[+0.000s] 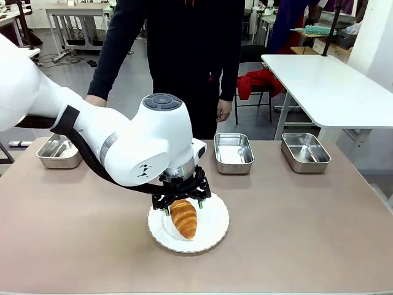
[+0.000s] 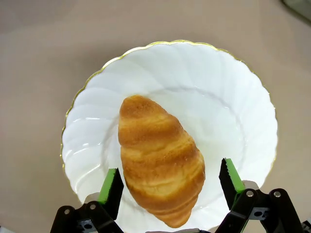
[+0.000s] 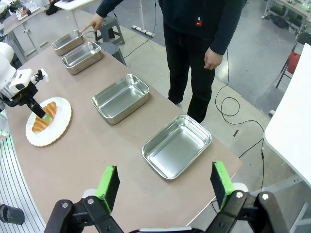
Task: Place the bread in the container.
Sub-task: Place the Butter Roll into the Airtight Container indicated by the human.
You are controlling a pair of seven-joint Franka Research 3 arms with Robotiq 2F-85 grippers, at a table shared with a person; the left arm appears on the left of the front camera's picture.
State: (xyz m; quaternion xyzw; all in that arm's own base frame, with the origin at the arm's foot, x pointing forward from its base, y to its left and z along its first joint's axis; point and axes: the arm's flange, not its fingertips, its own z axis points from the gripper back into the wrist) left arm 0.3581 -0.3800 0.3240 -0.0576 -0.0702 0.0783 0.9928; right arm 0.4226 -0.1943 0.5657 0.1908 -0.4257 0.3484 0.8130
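While plated, bread (image 1: 183,218) lies lengthwise front-to-back.

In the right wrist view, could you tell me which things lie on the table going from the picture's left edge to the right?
Croissant on its white plate → pan the person points at → second pan → third pan → fourth pan.

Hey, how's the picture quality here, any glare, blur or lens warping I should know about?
Front view: sharp, with glare inside the steel pans. Left wrist view: croissant crisp under soft light, the plate glossy. Right wrist view: wide-angle bending of the table edge, and the open right claw close and soft.
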